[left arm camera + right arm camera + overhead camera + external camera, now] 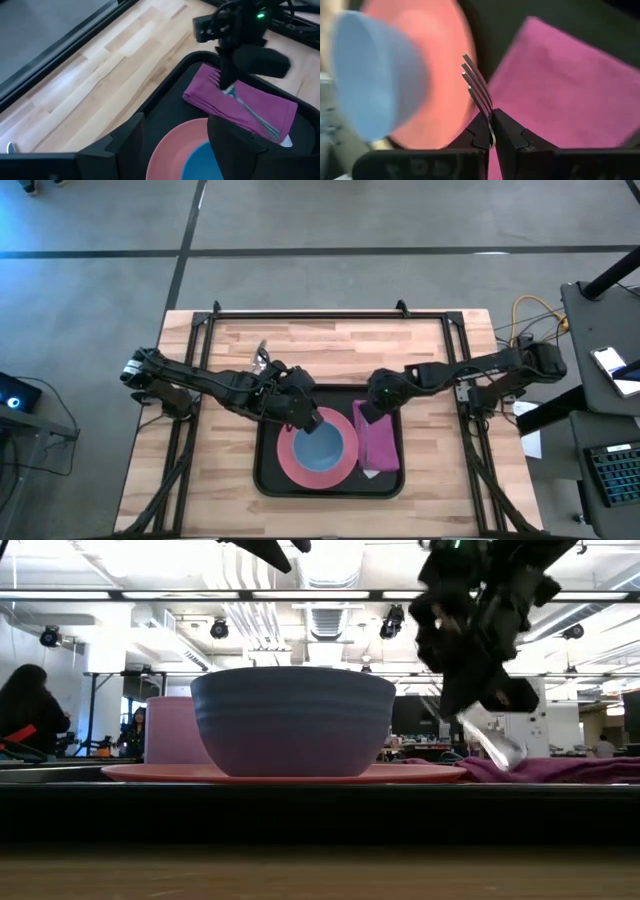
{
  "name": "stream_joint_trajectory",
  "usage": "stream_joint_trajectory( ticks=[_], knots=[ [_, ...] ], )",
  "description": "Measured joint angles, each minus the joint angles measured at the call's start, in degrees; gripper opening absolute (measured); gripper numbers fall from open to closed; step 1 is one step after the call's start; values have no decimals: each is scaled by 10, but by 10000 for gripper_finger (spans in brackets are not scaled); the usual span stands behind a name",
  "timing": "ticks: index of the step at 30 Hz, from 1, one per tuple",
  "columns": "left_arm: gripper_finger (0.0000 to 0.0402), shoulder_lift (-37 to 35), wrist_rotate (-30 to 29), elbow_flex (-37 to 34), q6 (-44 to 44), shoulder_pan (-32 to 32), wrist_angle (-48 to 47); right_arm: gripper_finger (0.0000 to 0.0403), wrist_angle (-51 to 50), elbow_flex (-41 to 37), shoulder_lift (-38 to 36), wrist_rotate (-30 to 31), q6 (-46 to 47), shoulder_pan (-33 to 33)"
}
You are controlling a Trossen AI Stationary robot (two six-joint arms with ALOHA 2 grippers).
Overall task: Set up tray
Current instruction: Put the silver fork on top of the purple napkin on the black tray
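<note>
— fingers first: what are the left ones doing?
— spread apart, holding nothing. the left gripper (303,416) hangs over the far-left part of the tray (268,476), just above the rim of the pink plate (292,461); in its wrist view the two dark fingers (126,139) stand wide with the plate's edge between them.
— and the tray itself?
— it's the black one lying on the wooden table (200,430), near the middle and towards the front edge. the pink plate lies in its left half, with a blue bowl (324,446) standing on it.
— to the right of that?
— a folded magenta napkin (378,442) lies in the tray's right part, just beside the plate. something small and white (371,472) peeks out at its front edge; i can't tell what it is.
— the right fingers?
— clamped on a fork (478,89), tines pointing out past the tips. the right gripper (366,416) is over the napkin's back end, at the tray's far-right side.
</note>
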Motion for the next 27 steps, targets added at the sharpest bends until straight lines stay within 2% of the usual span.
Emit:
stream_joint_trajectory(
  ticks=[5, 12, 16, 20, 27],
  knots=[
    [196, 0, -1, 0, 3, 0, -14, 8, 18, -2, 35, -24, -32, -22],
    [196, -1, -13, 0, 2, 0, -39, 10, 34, -1, 116, -28, -29, -24],
    [196, -6, -13, 0, 1, 0, -43, 31, 36, 1, 148, -25, -18, -24],
    [196, -10, -17, 0, -2, 0, -50, 71, 39, 1, 143, -19, -17, -23],
    [196, -15, -32, 0, -2, 1, -56, 133, -27, -2, 73, 45, -28, -24]
  ],
)
